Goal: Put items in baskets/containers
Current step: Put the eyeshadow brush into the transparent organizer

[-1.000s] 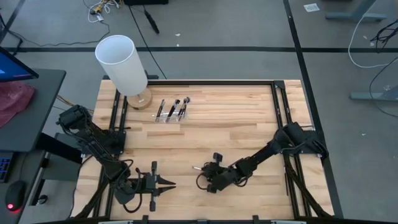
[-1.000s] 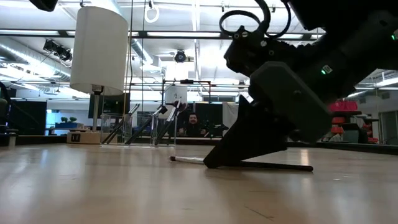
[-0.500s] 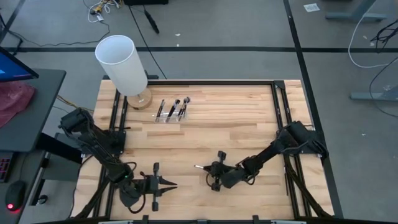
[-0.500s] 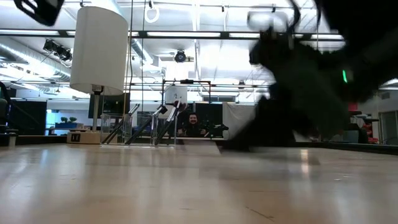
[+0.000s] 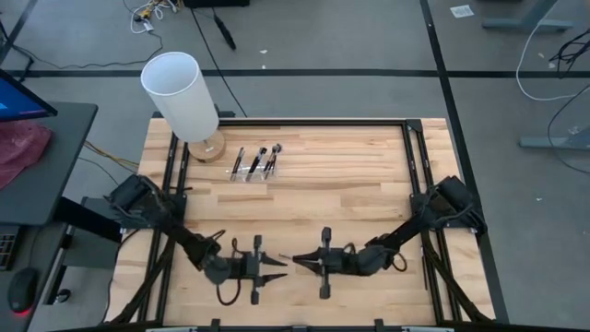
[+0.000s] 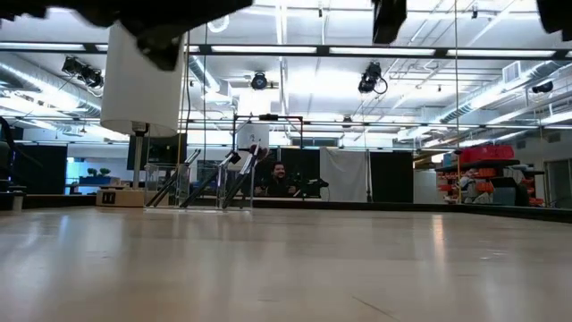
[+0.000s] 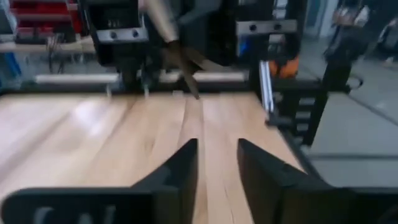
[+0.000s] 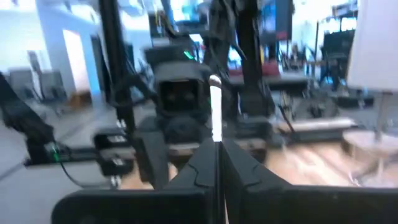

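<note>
Inspection at the lower middle of the high view: the right claw (image 5: 302, 262) and left claw (image 5: 275, 268) are facing each other tip to tip, just apart, above the tabletop (image 5: 350, 194).

The right claw is pressed together, and in its wrist view we are seeing a thin pale brush (image 8: 216, 106) pinched between its fingers and projecting forward. The left claw is standing spread, with a clear gap between its fingers (image 7: 180, 171).

We are judging the brush's long axis to be running along the left-right line joining the two claws, with its free end pointing at the left claw, which is the nearer receiver.

The clear holder (image 5: 255, 166), already carrying several brushes (image 5: 261, 159), is sitting well apart toward the upper left, beside the white cylinder (image 5: 180, 92).
</note>
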